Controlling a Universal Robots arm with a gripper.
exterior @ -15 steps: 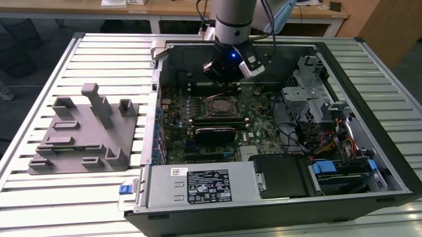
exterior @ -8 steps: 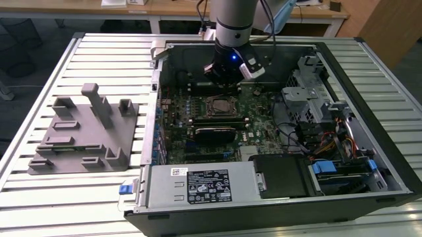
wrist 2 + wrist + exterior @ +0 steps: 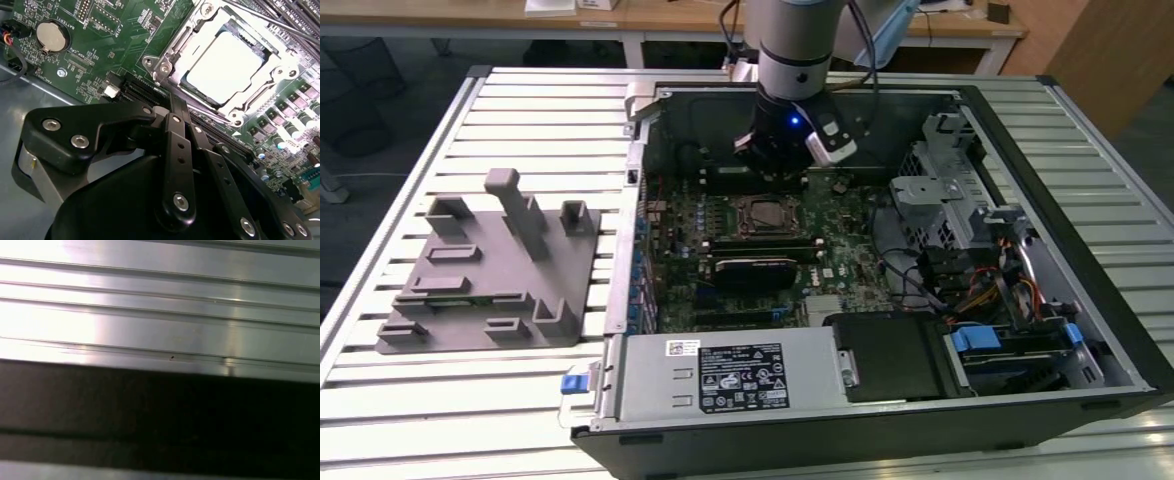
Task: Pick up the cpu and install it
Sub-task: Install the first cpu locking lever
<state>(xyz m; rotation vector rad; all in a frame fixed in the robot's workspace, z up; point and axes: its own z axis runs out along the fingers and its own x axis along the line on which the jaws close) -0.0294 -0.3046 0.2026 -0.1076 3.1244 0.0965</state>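
Gripper (image 3: 781, 160) hangs above the motherboard (image 3: 854, 265); its fingers are shut on nothing. I see the cpu (image 3: 226, 65) seated in its socket (image 3: 172, 47), touching nothing else.

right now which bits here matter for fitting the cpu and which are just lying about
Part of the job:
- cpu, seated in the socket
- socket frame on the motherboard
- gripper, above the board beside the socket

Just lying about:
- grey fixture on the slatted table
- power supply
- drive cage
- coin battery
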